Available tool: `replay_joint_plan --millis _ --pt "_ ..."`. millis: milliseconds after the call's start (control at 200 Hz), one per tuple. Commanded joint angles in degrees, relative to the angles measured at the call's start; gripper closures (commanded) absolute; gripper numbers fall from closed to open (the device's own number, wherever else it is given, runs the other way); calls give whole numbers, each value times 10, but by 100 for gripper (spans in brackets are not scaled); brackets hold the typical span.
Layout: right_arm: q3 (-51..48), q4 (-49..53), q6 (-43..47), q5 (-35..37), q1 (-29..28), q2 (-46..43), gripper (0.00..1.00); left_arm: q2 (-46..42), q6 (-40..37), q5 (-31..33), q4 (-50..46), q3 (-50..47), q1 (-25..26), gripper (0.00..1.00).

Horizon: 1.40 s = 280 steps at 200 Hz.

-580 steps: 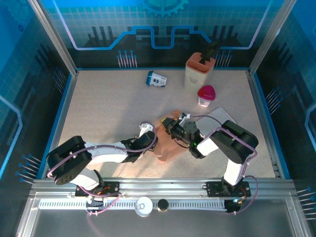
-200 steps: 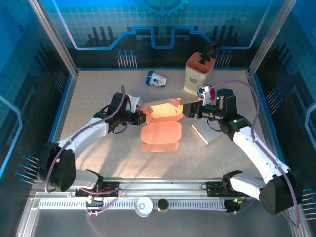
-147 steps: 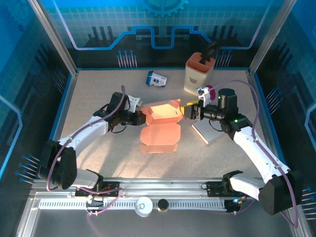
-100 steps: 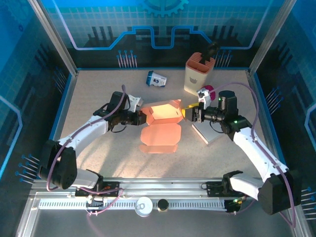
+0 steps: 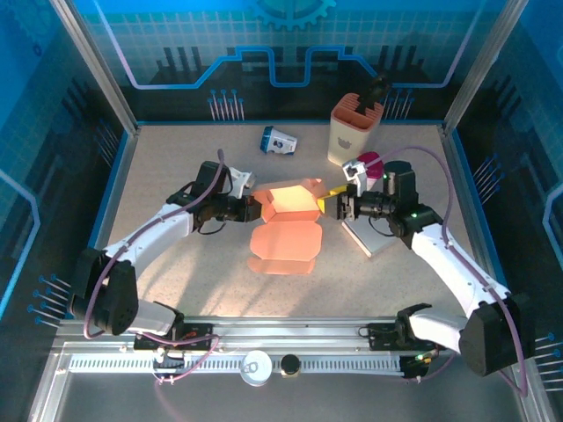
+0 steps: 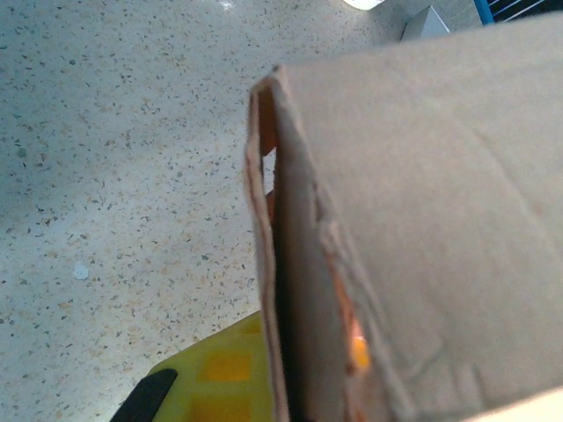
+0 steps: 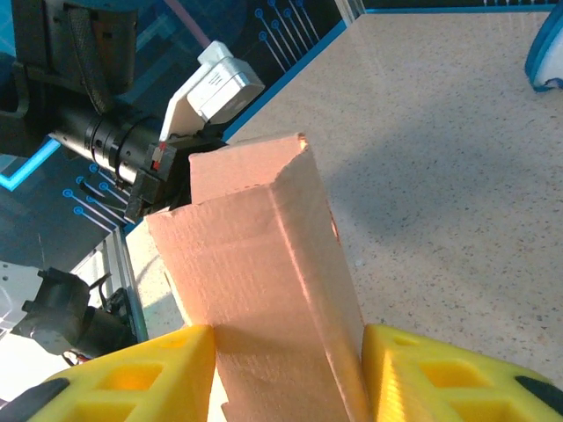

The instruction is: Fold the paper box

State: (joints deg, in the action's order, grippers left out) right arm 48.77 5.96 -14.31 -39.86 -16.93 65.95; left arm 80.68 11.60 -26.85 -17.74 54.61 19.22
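Here | box [image 5: 286, 204]: middle of the surface [image 5: 176, 176], upper half raised, lower flap flat | left gripper [image 5: 252, 208]: clamped on its left wall as anchor | right gripper [image 5: 328, 205]: part open around the right end

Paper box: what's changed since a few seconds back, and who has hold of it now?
The paper box's upper half was raised at mid-table. The left claw keeps its left end pinched. The right claw is part open around the right end. The tan holder, pink-lidded cup and small carton at the back stayed put.
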Motion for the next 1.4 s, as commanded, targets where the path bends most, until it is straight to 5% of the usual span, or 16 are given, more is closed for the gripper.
replay_joint_plan --millis 0,720,1010,1396 --pt "8 2 17 25 -22 0 53 4 -12 -9 -13 20 -5 100" --pt "82 99 49 301 -134 25 52 -20 -6 31 -33 29 11 100" --pt "95 97 36 345 -159 44 54 -24 -3 48 -39 35 25 100" --pt "125 130 17 583 -233 90 61 -24 14 86 -61 47 42 100"
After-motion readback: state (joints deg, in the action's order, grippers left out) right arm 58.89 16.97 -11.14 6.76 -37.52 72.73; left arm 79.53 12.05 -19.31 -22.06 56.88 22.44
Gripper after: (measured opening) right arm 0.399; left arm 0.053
